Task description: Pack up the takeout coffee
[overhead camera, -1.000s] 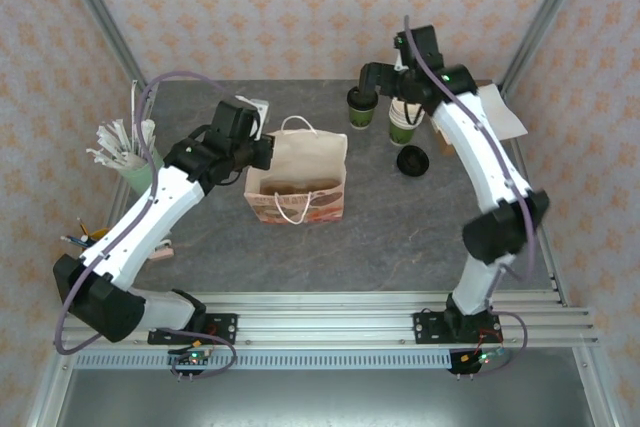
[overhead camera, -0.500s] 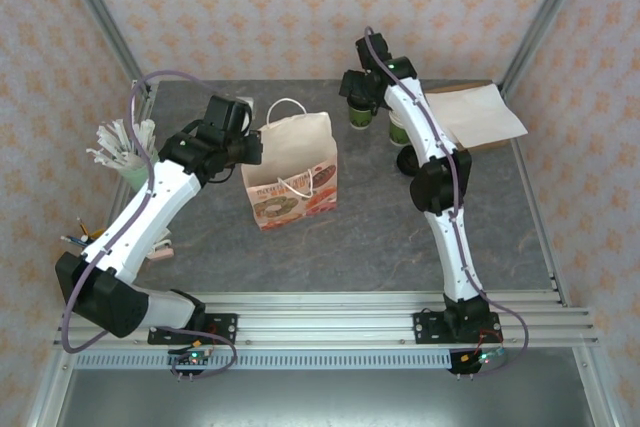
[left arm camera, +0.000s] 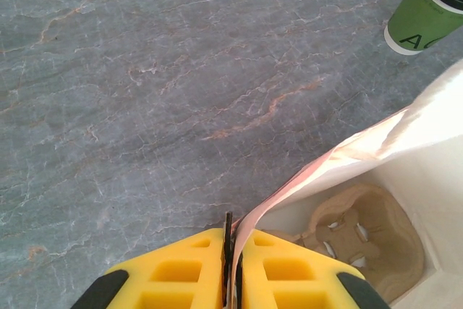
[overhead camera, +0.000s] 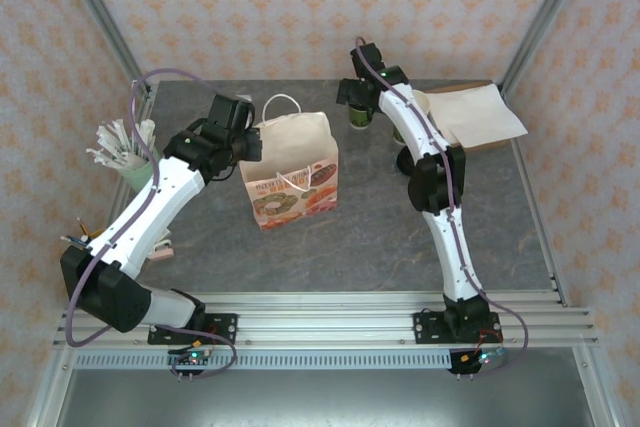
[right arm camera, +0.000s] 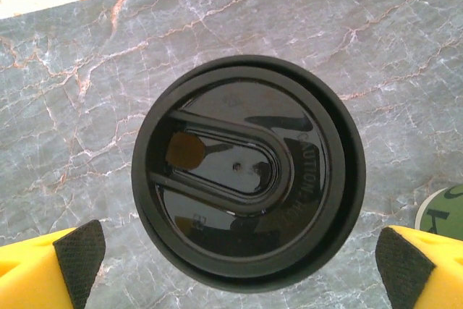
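The takeout coffee (overhead camera: 358, 118), a dark-green cup with its black lid (right arm camera: 242, 171) on, stands at the back of the table; it also sits at the upper right (left arm camera: 428, 11) of the left wrist view. My right gripper (overhead camera: 357, 97) hovers right over it, open, the fingers (right arm camera: 76, 258) wide on either side of the lid and not touching it. A paper bag (overhead camera: 295, 172) stands upright in the middle. My left gripper (overhead camera: 251, 145) is shut on the bag's top edge (left arm camera: 304, 179). A cardboard cup carrier (left arm camera: 362, 236) lies inside the bag.
A stack of lidless green cups (overhead camera: 420, 101) stands right of the coffee, partly behind my right arm. Flat brown paper (overhead camera: 480, 112) lies at the back right. A pale mint cup with white sticks (overhead camera: 130, 157) stands at the left edge.
The left gripper has pulled the bag upright and taller. The right arm has folded in and moved its gripper left, over the lidded cup.
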`<state>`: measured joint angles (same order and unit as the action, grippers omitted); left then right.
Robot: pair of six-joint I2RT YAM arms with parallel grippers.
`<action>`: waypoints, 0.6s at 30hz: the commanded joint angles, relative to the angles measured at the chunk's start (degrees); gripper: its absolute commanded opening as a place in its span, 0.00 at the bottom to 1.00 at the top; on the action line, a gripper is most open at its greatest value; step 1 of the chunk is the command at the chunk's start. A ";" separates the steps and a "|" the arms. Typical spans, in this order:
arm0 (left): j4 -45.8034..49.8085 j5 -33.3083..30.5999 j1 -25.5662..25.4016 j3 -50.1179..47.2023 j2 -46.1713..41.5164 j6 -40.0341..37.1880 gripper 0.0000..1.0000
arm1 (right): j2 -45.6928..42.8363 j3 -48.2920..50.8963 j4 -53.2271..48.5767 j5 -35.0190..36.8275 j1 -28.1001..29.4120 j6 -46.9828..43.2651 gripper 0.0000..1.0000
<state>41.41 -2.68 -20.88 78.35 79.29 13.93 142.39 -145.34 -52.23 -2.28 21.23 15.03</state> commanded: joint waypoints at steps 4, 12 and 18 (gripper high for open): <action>-0.58 -3.10 0.14 0.66 1.25 -0.83 0.13 | 0.61 0.66 1.45 6.41 0.28 0.11 0.99; -0.71 -2.18 0.12 2.06 3.56 -1.80 0.13 | 1.40 1.54 4.95 -0.93 -0.73 2.27 0.99; -0.28 -1.63 0.14 3.45 5.29 -2.48 0.12 | 2.26 1.44 7.13 -1.31 -0.91 3.52 0.99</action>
<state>40.86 -3.90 -20.88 80.36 83.50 12.75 143.83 -143.87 -47.09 -3.03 20.82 17.04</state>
